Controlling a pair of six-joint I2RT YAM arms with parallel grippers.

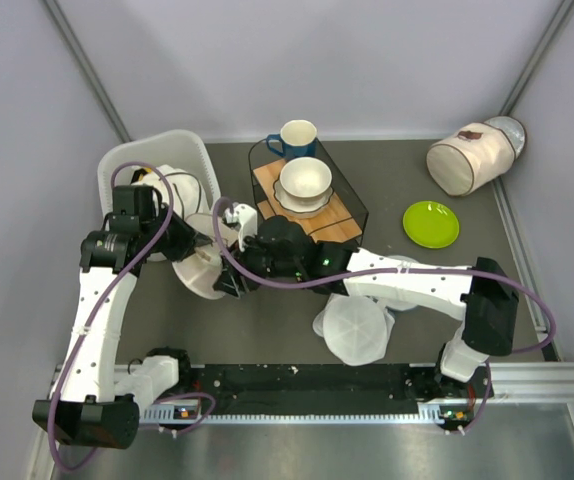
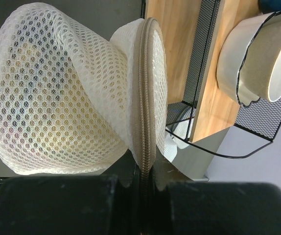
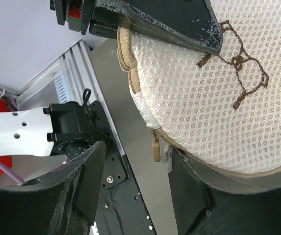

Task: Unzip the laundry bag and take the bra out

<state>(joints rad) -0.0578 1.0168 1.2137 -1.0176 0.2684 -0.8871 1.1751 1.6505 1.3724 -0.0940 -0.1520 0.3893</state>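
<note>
- Nearest the left lens: left gripper (image 2: 145, 196), clamped tight on the zip rim of the laundry bag (image 2: 57, 98), left of centre between both arms.
- Right gripper (image 3: 135, 191) roughly half open, straddling the zip pull (image 3: 155, 147), not yet closed on it.
- Soft, light, floppy mesh; best pinched at the pull, rim held taut.
- Bra unseen, probably inside.

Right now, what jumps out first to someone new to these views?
Both hands meet at the cream mesh laundry bag, left of centre: the left hand pinches its zip rim, and the right hand stands open by the zip pull. Next, the lime-green plate at right, and a white cylinder bag tipped on its side in the far right corner.
</note>
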